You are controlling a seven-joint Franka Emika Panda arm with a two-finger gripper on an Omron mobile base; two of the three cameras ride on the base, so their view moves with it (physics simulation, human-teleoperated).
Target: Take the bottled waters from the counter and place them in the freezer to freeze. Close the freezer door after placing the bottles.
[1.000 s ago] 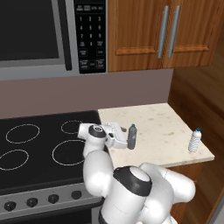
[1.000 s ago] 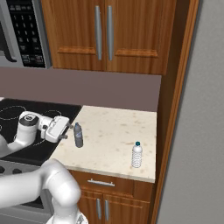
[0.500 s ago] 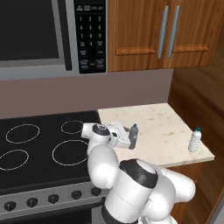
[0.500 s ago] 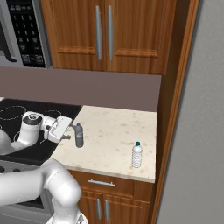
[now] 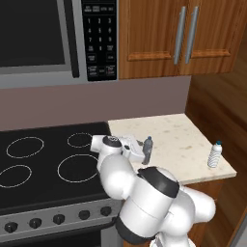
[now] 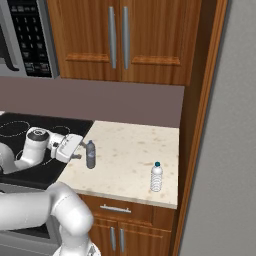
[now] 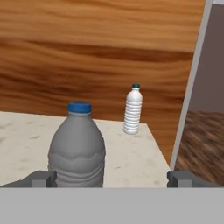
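Nothing has gone into the freezer yet, as far as I can judge — both bottles stand upright on the table [image 6: 130, 150], so the carrying, the placing and the door-closing are all left to do. The tool [image 6: 78, 151], at the left middle of the right base view, has its jaws spread wide and grips nothing; the near bottle [image 6: 90, 154] stands just beside its tips. In the hand view that near bottle [image 7: 77, 146] sits low and left of centre between the two dark fingertips [image 7: 41, 178], closer to the left one, so a grasp looks close but not made.

The far bottle [image 6: 157, 176] stands well apart at the lower right of the slab, near the front edge. It is pale, slim and ribbed with a dark cap; the near one looks greyer, round-shouldered, with a blue cap. The table is beige speckled stone, matte, beside the glossy black stovetop [image 5: 43, 159] with white rings.
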